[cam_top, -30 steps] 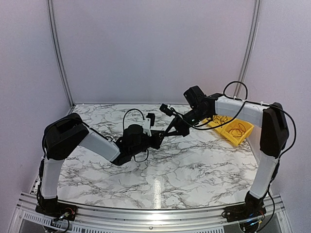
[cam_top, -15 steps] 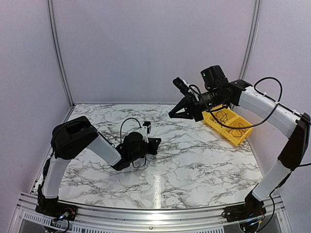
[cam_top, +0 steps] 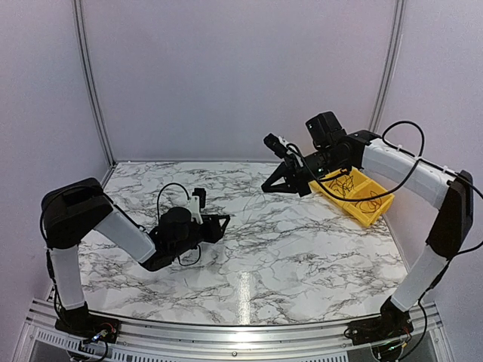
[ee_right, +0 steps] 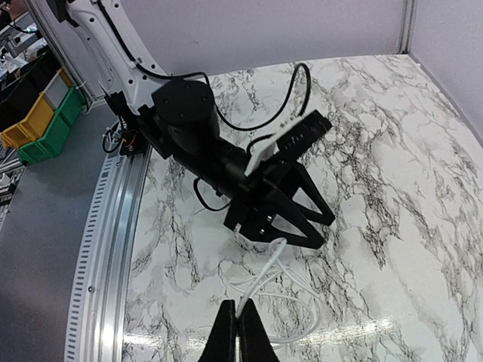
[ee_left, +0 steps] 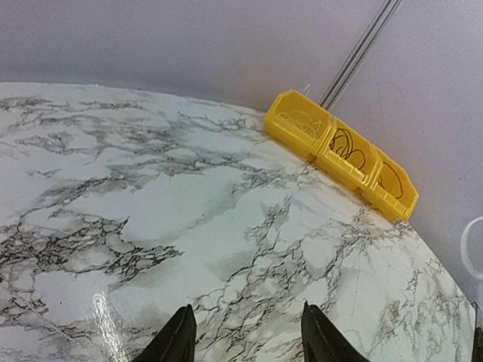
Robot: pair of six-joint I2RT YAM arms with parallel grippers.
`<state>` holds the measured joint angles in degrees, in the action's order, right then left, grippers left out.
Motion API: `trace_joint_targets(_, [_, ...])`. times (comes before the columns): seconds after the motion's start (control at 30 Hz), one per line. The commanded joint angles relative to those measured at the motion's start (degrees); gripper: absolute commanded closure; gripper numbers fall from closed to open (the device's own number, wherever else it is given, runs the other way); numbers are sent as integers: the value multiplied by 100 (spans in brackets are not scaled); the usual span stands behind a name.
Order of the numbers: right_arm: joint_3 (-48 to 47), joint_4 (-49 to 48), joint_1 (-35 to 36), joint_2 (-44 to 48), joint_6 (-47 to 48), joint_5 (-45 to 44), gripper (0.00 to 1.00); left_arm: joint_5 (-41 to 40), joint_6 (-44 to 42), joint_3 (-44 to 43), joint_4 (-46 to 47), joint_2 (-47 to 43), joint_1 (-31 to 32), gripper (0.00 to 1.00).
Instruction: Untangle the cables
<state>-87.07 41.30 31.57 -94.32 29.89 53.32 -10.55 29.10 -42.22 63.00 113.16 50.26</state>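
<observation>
Right jaws are clenched, and a white cable point(ee_right: 263, 275) seems to be pinched between them; its loose loop hangs below, over the bench point(cam_top: 302, 249). Left jaws are released, with nothing between them, low over the bench and well away from the bin point(ee_left: 293, 139). Right jaws hover over the middle of the bench, left of the bin, and thin black coils point(ee_left: 349, 147) already lie in its compartments. I judge that the step in hand is to untangle the cable. To do it well, the grip should be firm until left jaws hold the cable too. The move should be slow, because a swinging loop can tangle again. Left jaws had better go back to the hanging cable and grip it. One second ago both jaws met well to the left of the bin, and left jaws were almost closed. Now left jaws have opened and drawn further from the bin, while right jaws have risen and moved only slightly toward it.
</observation>
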Motion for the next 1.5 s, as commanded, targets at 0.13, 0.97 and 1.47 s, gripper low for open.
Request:
trace_joint_targets(0.13, [32, -164, -20, -224, -1, -373, 100, 1002, -425, 55, 497, -973, -16, 46])
trace_joint_targets(0.97, [78, -178, 15, -279, -46, -169, 100, 1520, -87, -1421, 424, 344, 96, 69])
trace_joint_targets(1.47, [-31, 86, 112, -31, 85, 383, 100, 814, 778, -2198, 448, 1440, -119, 92])
